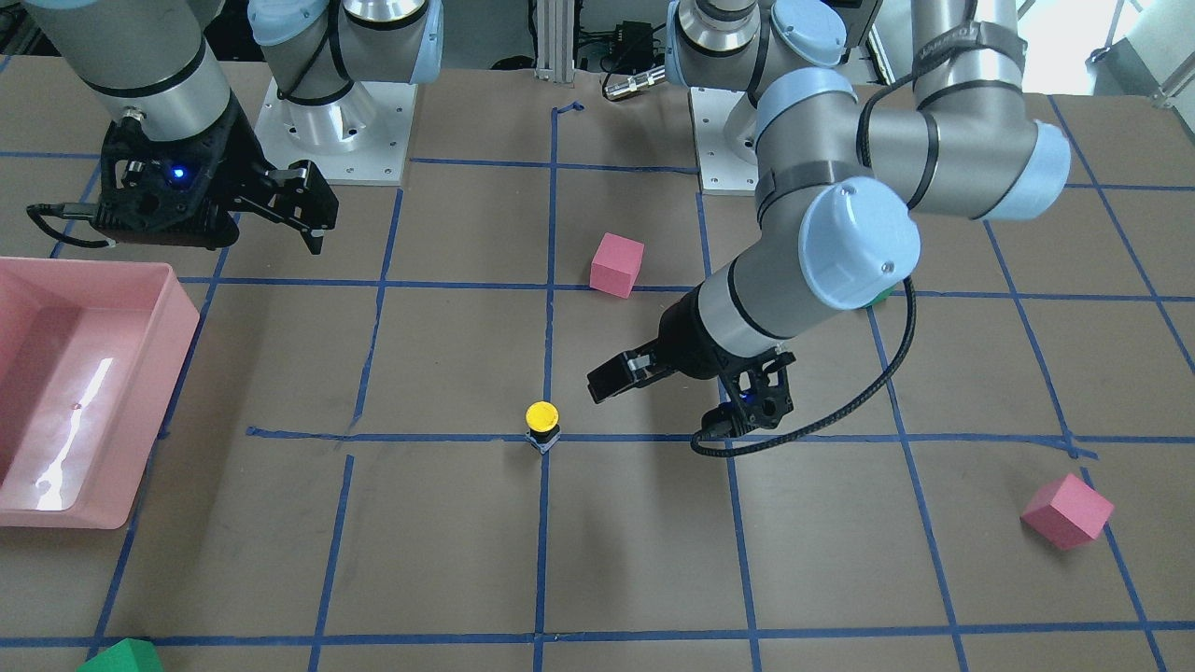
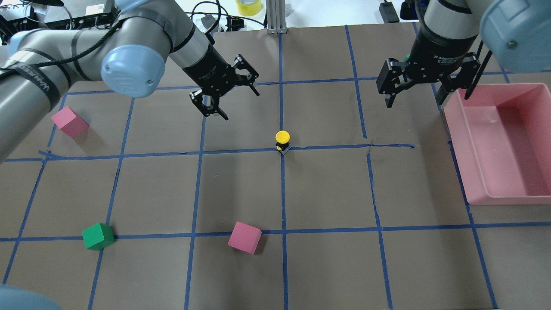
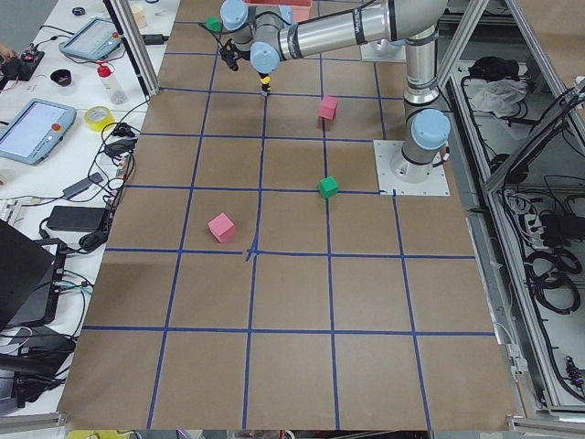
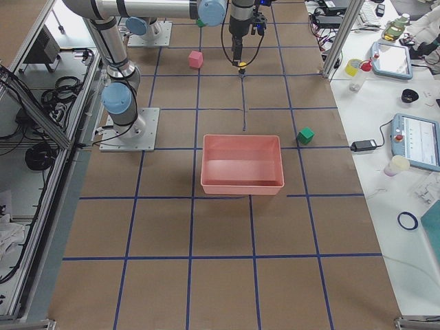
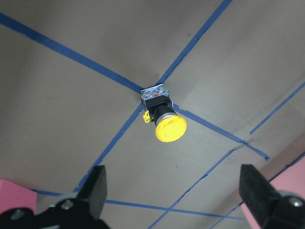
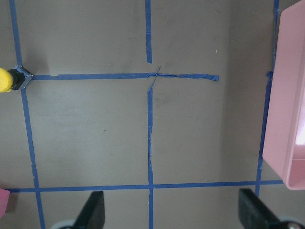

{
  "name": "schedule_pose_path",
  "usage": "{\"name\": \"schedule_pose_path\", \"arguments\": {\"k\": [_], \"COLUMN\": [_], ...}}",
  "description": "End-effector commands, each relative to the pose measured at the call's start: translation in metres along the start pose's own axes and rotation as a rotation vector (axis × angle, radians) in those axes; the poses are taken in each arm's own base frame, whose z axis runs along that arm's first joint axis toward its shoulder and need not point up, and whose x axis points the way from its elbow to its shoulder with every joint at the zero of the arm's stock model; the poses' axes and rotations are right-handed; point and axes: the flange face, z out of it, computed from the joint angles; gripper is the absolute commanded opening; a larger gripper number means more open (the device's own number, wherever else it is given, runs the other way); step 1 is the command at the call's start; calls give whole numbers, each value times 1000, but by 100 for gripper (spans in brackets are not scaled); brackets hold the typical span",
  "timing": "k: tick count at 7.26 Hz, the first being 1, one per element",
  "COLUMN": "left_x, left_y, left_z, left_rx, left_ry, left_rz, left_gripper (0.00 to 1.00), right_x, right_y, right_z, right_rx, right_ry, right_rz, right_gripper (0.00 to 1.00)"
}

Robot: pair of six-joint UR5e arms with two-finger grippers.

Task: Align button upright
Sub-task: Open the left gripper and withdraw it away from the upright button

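The button [image 2: 282, 140] stands upright on a crossing of blue tape lines, yellow cap on top, black body and grey base below. It also shows in the front view [image 1: 541, 420] and in the left wrist view [image 5: 162, 117]. My left gripper [image 2: 241, 104] is open and empty. It hangs above the table, just to the left of the button and clear of it. My right gripper [image 2: 414, 101] is open and empty, off to the button's far right beside the pink bin. The button sits at the left edge of the right wrist view [image 6: 9, 80].
A pink bin [image 2: 457, 129] stands at the right. One pink cube [image 2: 69, 122] lies far left, another [image 2: 244, 237] lies near the front centre. A green cube [image 2: 98, 236] lies at front left. Blue tape lines grid the brown table.
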Motion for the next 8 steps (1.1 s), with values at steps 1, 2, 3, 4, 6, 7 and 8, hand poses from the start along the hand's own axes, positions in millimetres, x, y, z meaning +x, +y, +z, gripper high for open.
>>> {"name": "schedule_pose_path", "arguments": {"k": [1,2,3,4,6,7,8], "left_x": [-10,-18,-24,-30,-33,-34,-34], "left_y": [39,50,58,67,81,81,81], "left_z": [-77,-99,-111,-122,-133,-132,-132], "left_rx": [184,240,272,305,311,302,301], "left_ry": [-127,-201,-247,-290,-291,-294,-295], "left_rz": [372,480,485,483,481,481,481], "left_gripper": [100,100,100,100,100,100,100], "right_x": [-1,-2,-2,-2,-2,-3,-2], "right_y": [1,0,0,0,0,-1,0], "right_z": [1,0,0,-1,0,0,0], "right_rx": [-5,0,2,2,0,0,-4], "right_ry": [0,-3,2,-1,-4,-4,-3], "right_rz": [-1,-17,-15,-6,-11,-11,-8], "right_gripper": [100,100,100,100,100,100,100]}}
